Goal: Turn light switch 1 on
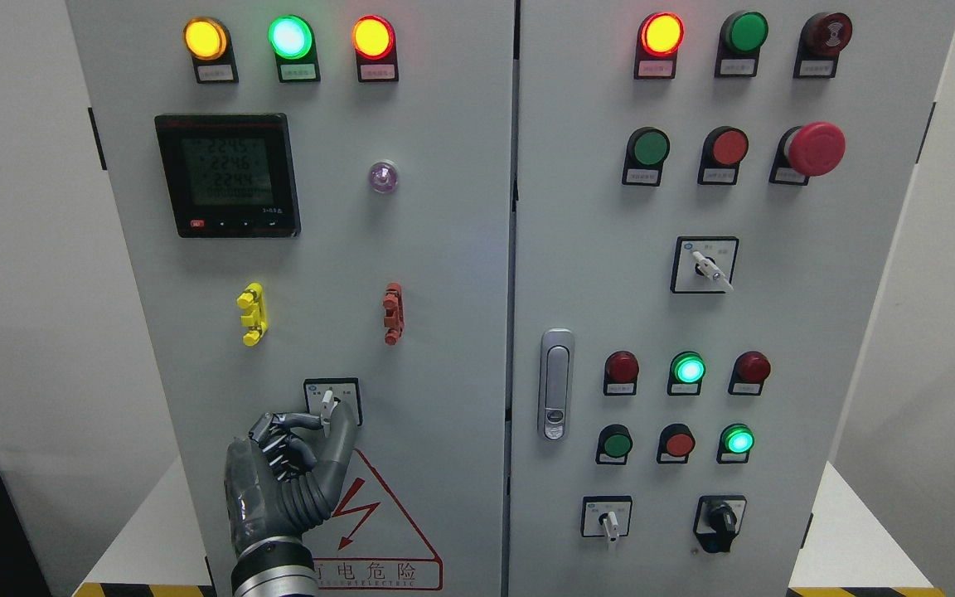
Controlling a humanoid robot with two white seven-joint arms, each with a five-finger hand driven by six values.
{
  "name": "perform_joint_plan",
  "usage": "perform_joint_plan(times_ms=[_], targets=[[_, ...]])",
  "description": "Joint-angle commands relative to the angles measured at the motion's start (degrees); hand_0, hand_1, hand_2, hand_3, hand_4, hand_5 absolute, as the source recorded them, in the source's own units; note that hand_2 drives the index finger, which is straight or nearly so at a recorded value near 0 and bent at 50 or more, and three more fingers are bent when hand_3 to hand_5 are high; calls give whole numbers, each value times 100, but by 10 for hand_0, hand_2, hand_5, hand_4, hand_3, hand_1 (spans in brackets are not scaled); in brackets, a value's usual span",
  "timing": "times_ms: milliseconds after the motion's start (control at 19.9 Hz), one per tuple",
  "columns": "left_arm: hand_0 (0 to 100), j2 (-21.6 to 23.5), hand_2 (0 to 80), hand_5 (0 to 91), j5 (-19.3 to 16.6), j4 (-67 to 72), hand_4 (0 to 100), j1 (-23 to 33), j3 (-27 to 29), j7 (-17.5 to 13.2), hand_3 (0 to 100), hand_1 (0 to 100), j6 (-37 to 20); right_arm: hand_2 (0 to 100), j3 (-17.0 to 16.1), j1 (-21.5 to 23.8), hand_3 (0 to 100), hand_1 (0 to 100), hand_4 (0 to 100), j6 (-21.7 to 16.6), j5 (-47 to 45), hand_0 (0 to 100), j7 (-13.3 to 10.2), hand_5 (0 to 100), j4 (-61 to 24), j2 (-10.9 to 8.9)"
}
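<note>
While the left hand point(291, 473) reaches up from the bottom edge, left of centre, its fingertips point(322, 421) pinch the small white lever of the rotary switch point(331, 401) low on the left cabinet door point(444, 249). Thumb sits on the right of the lever, index on the left, other fingers curled below. Lever points roughly straight up; can't read the position labels on its plate.

Switch location: bottom-centre of the left door, below the yellow clip point(251, 313) and red clip point(393, 313), just above the red hazard triangle point(378, 518).

Higher on the same door: digital meter point(227, 175) showing readouts, a small clear dome lamp point(384, 177) to its right, and three lit indicators along the top, amber point(206, 38), green point(291, 36), orange-red point(373, 37).

Right door point(859, 332): lit red lamp point(661, 34) top left, red mushroom button point(814, 149), a white-lever selector point(707, 265) mid-door, chrome door latch point(555, 384) at its left edge, two lit green lamps lower down point(688, 368) point(738, 439), two more selectors at the bottom, one white point(608, 519), one black point(719, 522).

Cabinet stands on a pale floor point(146, 539). Right arm isn't visible.
</note>
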Motion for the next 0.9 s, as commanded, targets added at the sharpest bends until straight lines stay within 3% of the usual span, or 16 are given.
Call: perform_joint_plan(times_ms=[0, 852], targets=[[223, -2, 590, 850, 7, 1, 962, -4, -7, -4, 992, 630, 13, 0, 2, 0, 0, 0, 0, 1, 0, 0, 4, 0, 0, -7], [282, -2, 595, 849, 7, 9, 963, 5, -25, -4, 1000, 599, 13, 0, 2, 0, 0, 0, 0, 1, 0, 0, 4, 0, 0, 2]])
